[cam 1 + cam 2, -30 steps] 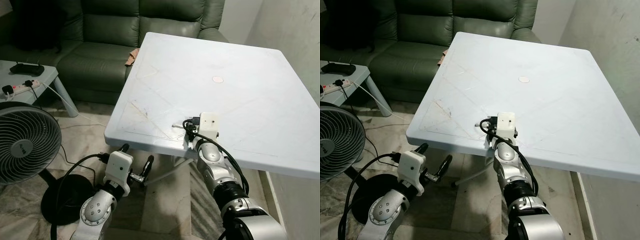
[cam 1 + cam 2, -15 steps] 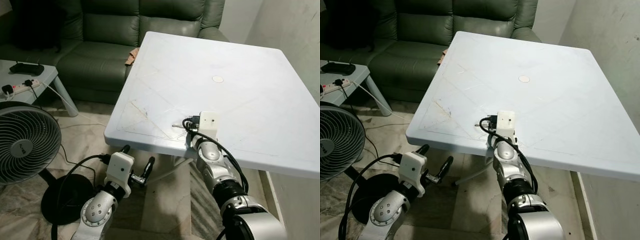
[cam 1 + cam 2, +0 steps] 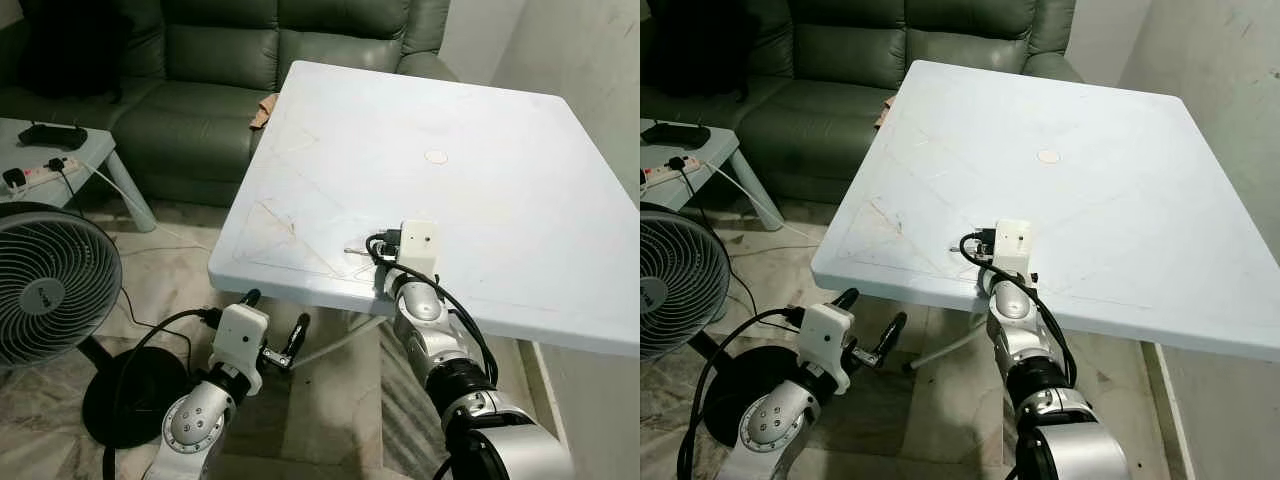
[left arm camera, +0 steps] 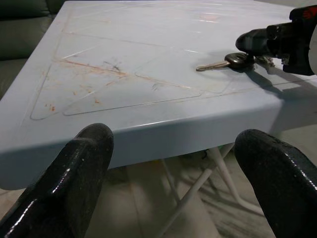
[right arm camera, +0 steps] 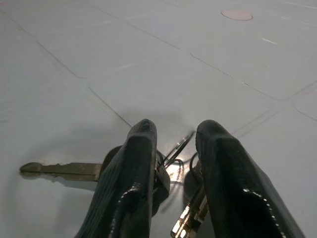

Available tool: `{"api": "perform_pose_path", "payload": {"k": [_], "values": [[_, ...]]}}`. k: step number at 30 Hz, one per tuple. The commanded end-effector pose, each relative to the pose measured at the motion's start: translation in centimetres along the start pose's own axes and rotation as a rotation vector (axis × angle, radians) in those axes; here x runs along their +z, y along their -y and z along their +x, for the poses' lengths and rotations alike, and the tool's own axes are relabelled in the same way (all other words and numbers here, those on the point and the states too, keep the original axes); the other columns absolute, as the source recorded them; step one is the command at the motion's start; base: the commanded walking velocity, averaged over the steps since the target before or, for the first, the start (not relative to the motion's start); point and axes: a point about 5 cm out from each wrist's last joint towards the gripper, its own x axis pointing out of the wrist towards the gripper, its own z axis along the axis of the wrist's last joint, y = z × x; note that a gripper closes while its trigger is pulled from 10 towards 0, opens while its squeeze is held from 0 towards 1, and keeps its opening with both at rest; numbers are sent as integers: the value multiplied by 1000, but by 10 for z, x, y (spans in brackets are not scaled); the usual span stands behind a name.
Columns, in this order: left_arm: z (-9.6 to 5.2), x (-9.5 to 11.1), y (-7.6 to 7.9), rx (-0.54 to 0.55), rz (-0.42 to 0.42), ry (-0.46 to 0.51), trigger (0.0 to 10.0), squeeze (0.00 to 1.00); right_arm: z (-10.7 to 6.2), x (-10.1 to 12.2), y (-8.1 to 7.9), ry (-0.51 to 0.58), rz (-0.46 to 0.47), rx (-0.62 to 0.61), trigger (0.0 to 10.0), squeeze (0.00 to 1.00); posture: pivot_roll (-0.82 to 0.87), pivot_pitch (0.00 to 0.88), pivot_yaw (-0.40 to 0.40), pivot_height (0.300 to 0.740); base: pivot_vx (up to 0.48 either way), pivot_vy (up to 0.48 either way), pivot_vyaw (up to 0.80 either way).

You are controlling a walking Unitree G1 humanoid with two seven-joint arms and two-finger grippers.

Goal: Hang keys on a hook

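My right hand (image 5: 173, 148) is down on the white surface (image 3: 500, 180) near its front edge, fingers narrowed around the ring of the keys (image 5: 173, 163). The bunch lies flat on the surface: one brass key blade (image 5: 59, 169) sticks out sideways past one finger (image 5: 131, 183), its dark head tucked against that finger, and more keys lie between and under the other finger (image 5: 233, 188). The fingers touch the bunch but a narrow gap shows between them, so I cannot tell whether the grip has closed. My left hand (image 4: 173, 163) hangs spread wide, grasping nothing, below the surface's front edge. A fan (image 3: 50, 290) stands on the floor to my left.
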Motion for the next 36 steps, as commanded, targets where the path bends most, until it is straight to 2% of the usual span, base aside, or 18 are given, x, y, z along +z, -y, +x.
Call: {"api": "perform_pose_path", "payload": {"k": [1,2,3,4,7,8,9,26,36], "values": [[-1,1,0,-1,11,-6,10000,0,2,4,-1,10,-1,8,10000,0,63,103,-47,740,0,0,0],[-1,0,0,-1,12,-6,10000,0,2,2,-2,-16,32,33,10000,0,63,103,-47,740,0,0,0],[-1,0,0,-1,12,-7,10000,0,2,2,-2,-20,39,29,10000,902,64,100,-45,740,0,0,0],[-1,0,0,-1,12,-7,10000,0,2,2,-1,-9,32,17,10000,1000,64,100,-45,740,0,0,0],[-1,0,0,-1,12,-8,10000,0,2,5,0,18,16,15,10000,1000,62,99,-45,740,0,0,0],[-1,0,0,-2,11,-9,10000,0,2,5,0,23,14,17,10000,643,61,98,-45,740,0,0,0],[-1,0,0,-3,12,-9,10000,0,2,5,0,23,14,18,10000,0,61,98,-45,740,0,0,0],[2,-1,2,-19,16,-8,10000,0,-3,-3,19,19,5,32,10000,0,45,74,-38,740,0,0,0],[4,0,3,-30,18,-5,10000,0,-8,-6,16,21,6,83,10000,0,38,68,-35,740,0,0,0]]}}
